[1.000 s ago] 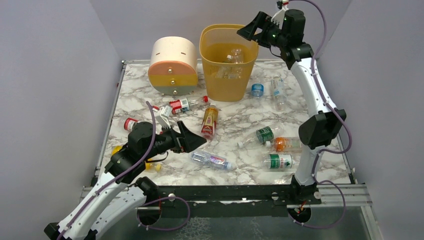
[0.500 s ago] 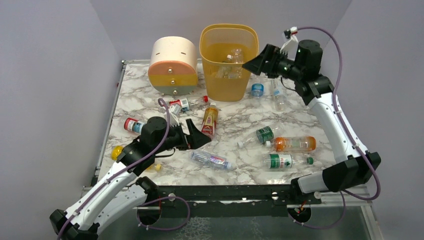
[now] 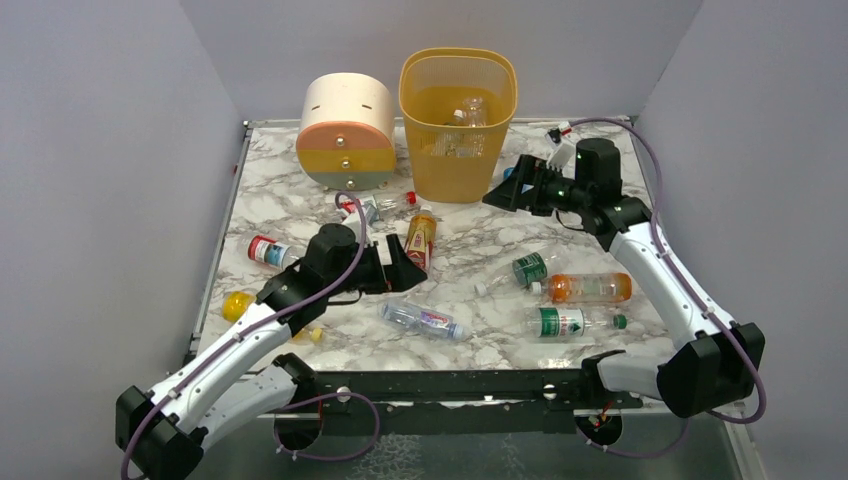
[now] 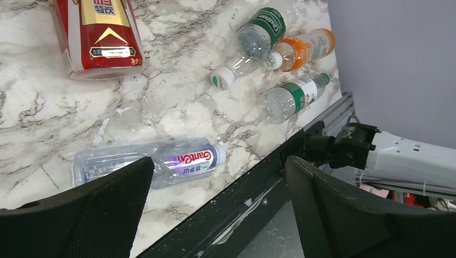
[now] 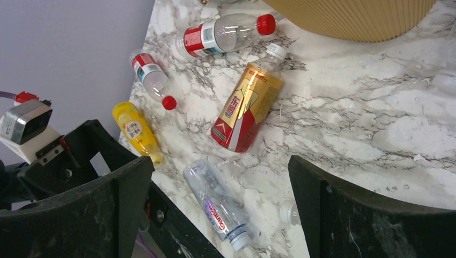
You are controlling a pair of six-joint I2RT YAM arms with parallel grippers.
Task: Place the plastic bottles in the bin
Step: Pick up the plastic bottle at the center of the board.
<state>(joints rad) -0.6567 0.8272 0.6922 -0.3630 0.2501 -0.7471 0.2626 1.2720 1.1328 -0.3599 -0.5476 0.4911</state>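
Bottles (image 3: 590, 287) lie all over the marble table (image 3: 290, 200), and a few sit inside the far yellow bin (image 3: 455, 175). Left gripper (image 3: 408, 268) is wide open by the red-gold bottle (image 3: 420, 243). Right gripper (image 3: 500, 190) is wide open just right of the bin.

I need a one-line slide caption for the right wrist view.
Open right gripper above marble table with gold-red bottle, yellow bottle and clear bottle lying loose.

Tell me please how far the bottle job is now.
Done: a few clear bottles lie in the yellow bin. In hand: nothing; the left gripper and right gripper are open, empty. Left: at least eight bottles on the marble table, among them the red-gold bottle.
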